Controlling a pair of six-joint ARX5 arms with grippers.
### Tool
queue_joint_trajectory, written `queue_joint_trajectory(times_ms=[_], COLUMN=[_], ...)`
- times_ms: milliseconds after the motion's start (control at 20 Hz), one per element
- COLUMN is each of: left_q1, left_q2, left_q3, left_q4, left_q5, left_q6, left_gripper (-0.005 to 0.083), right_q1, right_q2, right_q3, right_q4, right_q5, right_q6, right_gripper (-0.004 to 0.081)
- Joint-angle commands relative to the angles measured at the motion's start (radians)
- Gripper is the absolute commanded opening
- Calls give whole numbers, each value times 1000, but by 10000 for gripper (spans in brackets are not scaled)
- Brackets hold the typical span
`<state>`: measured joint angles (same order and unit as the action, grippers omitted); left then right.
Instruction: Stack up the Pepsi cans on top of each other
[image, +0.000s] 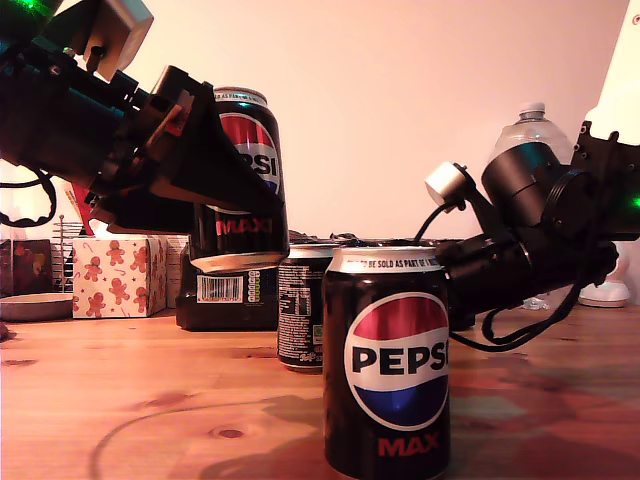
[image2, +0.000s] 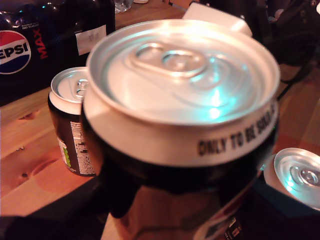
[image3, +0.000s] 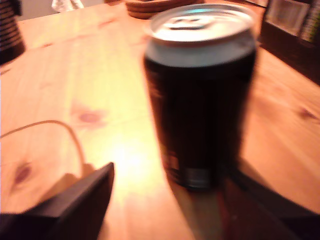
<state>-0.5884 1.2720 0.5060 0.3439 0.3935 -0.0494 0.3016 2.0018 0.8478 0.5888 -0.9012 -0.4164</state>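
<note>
The first end effector (image: 205, 205) is pinching one Pepsi can (image: 248, 150) and holding it up off the counter (image: 150, 400), slightly tilted, at the exterior view's left. The other two are standing on the wood: a middle can (image: 303, 305) and a front can (image: 387, 360). The second end effector (image3: 172, 172) is spread wide with a blurry can ahead of its fingertips (image3: 75, 205), not touching it.

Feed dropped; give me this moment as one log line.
my first gripper: holding black Pepsi Max can aloft | my second gripper: open facing standing can | front can: on wooden table
</note>
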Motion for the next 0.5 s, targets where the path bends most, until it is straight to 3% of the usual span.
queue_joint_trajectory(times_ms=[0,100,450], left_q1=[-1,-1,-1], left_q2=[-18,-18,-18], left_q3=[-4,-4,-3], left_q4=[38,37,39], left_q5=[7,7,7], left_q6=[-3,-3,-3], left_gripper=[358,358,358], right_q1=[-2,9,62], right_q2=[15,15,15], right_q3=[21,35,71], right_q4=[4,0,-21], right_q5=[18,79,153], right_q6=[8,48,54], right_gripper=[621,639,655])
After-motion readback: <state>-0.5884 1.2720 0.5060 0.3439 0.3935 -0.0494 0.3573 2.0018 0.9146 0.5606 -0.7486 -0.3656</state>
